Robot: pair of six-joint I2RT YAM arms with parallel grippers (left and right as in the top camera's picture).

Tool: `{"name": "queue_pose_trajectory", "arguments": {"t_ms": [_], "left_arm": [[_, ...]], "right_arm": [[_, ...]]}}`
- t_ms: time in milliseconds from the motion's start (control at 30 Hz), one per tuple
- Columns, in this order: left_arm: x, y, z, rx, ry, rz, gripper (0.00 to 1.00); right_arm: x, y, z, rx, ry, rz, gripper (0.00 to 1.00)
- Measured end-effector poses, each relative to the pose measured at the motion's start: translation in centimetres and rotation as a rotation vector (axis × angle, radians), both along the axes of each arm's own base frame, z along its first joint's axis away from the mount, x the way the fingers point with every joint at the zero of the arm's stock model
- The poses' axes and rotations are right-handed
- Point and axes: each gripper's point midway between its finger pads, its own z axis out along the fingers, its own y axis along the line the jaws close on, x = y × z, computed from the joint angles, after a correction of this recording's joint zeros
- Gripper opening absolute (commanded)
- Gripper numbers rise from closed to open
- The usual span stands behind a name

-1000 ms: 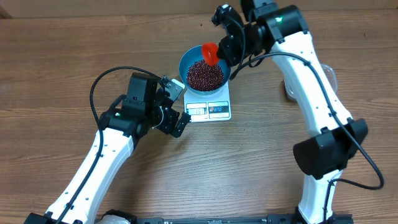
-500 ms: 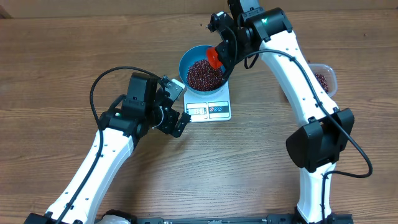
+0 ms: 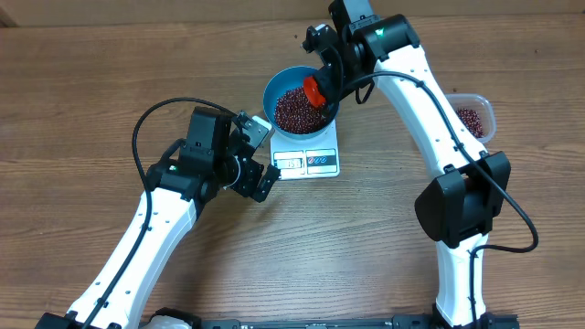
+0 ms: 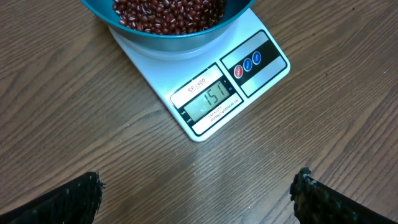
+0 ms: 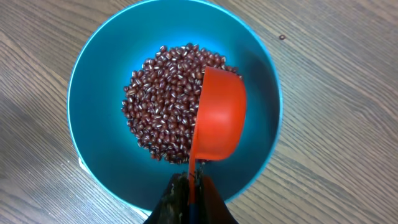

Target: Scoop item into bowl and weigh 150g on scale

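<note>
The blue bowl [image 3: 274, 90] stands on the white scale [image 3: 311, 161] and holds a heap of maroon beans [image 3: 294, 111]. My right gripper [image 3: 327, 80] is shut on the handle of an orange scoop [image 3: 314, 90], which is tipped on its side over the heap's right part. In the right wrist view the scoop [image 5: 219, 115] shows its back above the beans [image 5: 158, 115], inside the bowl [image 5: 99, 146], handle pinched in the right gripper [image 5: 193, 182]. My left gripper [image 3: 265, 153] stands open just left of the scale. It [image 4: 198, 183] hovers over bare wood below the scale [image 4: 264, 78], whose display reads 157.
A clear plastic tub [image 3: 473, 117] with more beans sits at the right, beyond my right arm. The scale's buttons [image 4: 247, 63] face my left wrist. A black cable loops over the table at the left [image 3: 146, 119].
My right arm has swung left, uncovering the tub, and the scoop has dropped lower into the bowl, onto the heap's right side. The left arm has not moved.
</note>
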Motion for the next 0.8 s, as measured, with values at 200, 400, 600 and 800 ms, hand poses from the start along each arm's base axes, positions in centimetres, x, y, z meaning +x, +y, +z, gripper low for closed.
{"name": "queue_pose_trajectory", "arguments": {"t_ms": [200,400,600,800], "left_arm": [[0.0,0.0,0.0,0.0,0.0,0.0,0.99],[0.0,0.0,0.0,0.0,0.0,0.0,1.0],[0.0,0.0,0.0,0.0,0.0,0.0,1.0],[0.0,0.0,0.0,0.0,0.0,0.0,0.99]], "right_arm": [[0.0,0.5,-0.3,0.0,-0.001,0.01,0.04],[0.2,0.7,-0.1,0.005,-0.014,0.011,0.04],[0.8,0.9,0.1,0.014,-0.038,0.009,0.04],[0.9,0.9,0.1,0.016,-0.043,0.009,0.04]]}}
